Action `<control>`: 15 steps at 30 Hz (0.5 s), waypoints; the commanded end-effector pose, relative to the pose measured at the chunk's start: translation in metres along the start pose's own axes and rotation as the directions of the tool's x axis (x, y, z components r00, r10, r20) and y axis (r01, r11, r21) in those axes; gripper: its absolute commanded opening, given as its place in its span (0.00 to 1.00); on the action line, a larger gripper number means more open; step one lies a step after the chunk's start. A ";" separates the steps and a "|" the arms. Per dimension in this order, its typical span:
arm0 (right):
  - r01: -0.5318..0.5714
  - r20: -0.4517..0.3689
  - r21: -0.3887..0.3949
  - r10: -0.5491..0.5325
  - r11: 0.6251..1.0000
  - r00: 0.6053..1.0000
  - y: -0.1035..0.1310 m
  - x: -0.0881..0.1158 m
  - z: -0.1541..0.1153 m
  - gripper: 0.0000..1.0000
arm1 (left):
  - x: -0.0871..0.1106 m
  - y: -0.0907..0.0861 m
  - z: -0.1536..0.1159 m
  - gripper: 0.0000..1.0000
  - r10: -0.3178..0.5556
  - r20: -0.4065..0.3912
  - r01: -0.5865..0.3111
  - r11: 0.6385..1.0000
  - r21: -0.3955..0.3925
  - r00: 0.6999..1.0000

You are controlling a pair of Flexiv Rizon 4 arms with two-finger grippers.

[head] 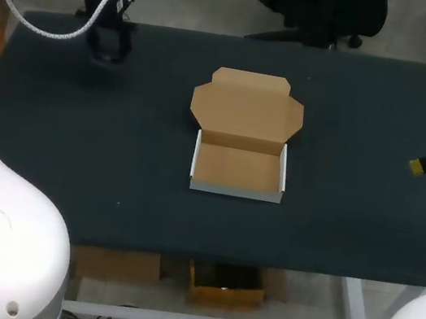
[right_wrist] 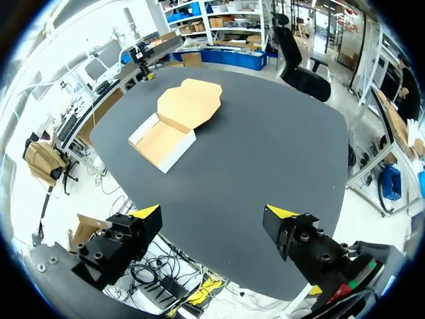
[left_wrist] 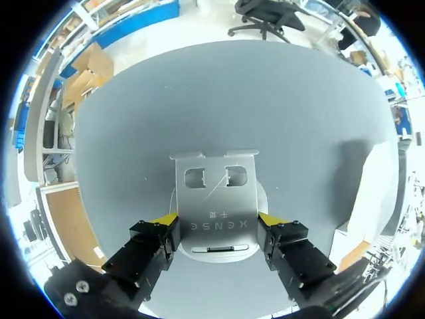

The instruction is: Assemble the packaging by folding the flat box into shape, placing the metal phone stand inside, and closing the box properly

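Here the box (head: 239, 168) sits near the middle of the desk (head: 114, 159), well apart from both arms. Its tray is already folded up, with low walls standing, and the lid (head: 247, 108) lies open and flat toward the far edge. I judge this is on purpose: the tray faces up so that something can go in from above, and the lid is out of the way.

The left tool (left_wrist: 217, 219) is near the far left corner of the desk. Its two yellow tips press on the phone stand (left_wrist: 216, 189) from both sides, at the part of the plate nearest the wrist, so it holds the stand. This grip probably leaves the other end of the plate free to go into the tray first. The stand is lifted off the desk.

The right tool (right_wrist: 212, 216) hangs over the right edge of the desk, its fingers wide apart with nothing between them. I think it is kept there to leave the way free, and maybe to help with the lid later.

By count: one box with one lid, one phone stand, and two tools, of which only one is loaded.
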State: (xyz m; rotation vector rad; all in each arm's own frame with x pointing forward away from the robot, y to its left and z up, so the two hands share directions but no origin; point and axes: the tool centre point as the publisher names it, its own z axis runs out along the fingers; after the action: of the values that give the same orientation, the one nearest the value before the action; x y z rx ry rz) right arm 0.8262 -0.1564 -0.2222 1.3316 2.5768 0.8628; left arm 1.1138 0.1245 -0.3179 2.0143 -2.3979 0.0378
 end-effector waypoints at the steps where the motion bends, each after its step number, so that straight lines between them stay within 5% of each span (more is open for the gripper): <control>1: 0.237 -0.150 -0.216 -0.272 0.947 0.950 -0.008 0.001 -0.002 1.00 | 0.017 0.040 -0.013 0.00 0.025 0.021 -0.031 0.939 0.342 0.999; 15: 0.562 -0.288 -0.192 -0.594 0.804 0.751 -0.005 0.026 0.047 1.00 | 0.073 0.063 -0.021 0.00 0.141 0.055 -0.152 0.922 0.356 0.988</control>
State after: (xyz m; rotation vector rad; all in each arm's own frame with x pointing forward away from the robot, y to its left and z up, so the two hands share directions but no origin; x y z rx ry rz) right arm 0.8148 -0.1219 -0.2543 0.6078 2.7103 1.0858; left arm 1.0499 0.0684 -0.3000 1.8748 -2.5969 0.1311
